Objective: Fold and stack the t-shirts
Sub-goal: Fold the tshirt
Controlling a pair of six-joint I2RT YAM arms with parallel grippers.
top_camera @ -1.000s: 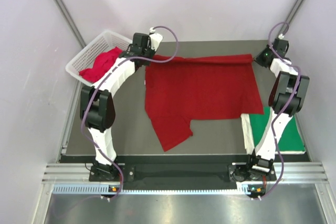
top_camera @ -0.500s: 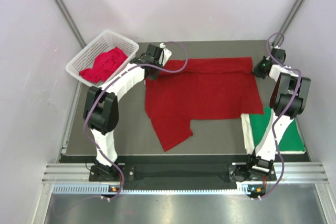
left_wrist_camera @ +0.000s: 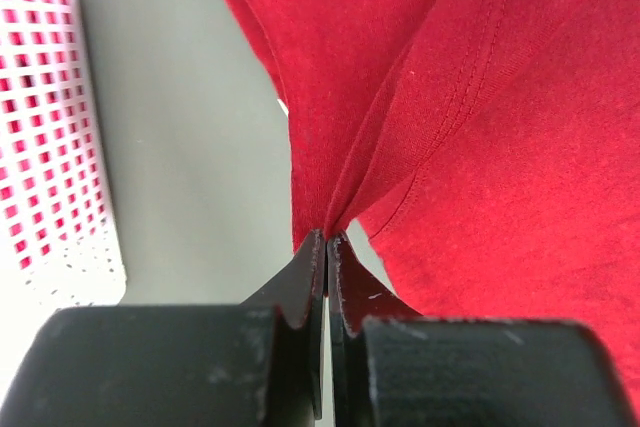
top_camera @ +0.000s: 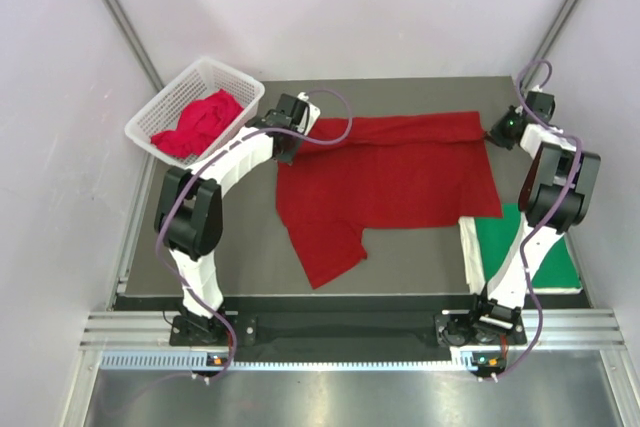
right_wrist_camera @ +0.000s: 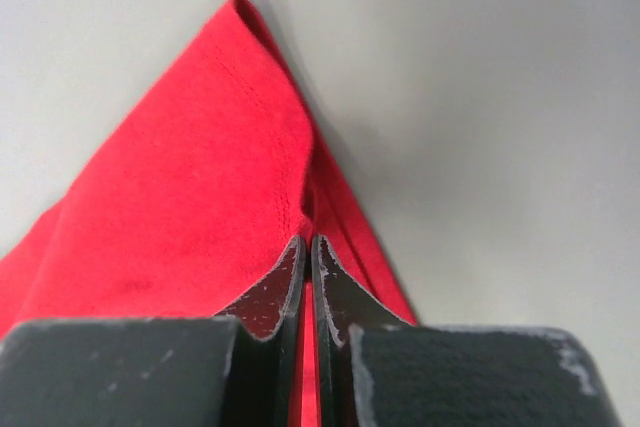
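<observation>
A dark red t-shirt lies spread on the grey table, one sleeve toward the near edge. My left gripper is shut on its far left edge, and the pinched cloth bunches at the fingertips. My right gripper is shut on the far right corner, the cloth caught between the fingers. The far edge between them is folded over. A bright green t-shirt lies folded at the right, partly behind the right arm. A pinkish red t-shirt sits crumpled in the basket.
A white lattice basket stands at the table's far left corner; its wall also shows in the left wrist view. Grey walls close in on both sides. The table's near edge runs in front of the arm bases.
Both grippers have moved toward the near side and lower, carrying the shirt's far edge with them. The left gripper stayed at the shirt's left edge.
</observation>
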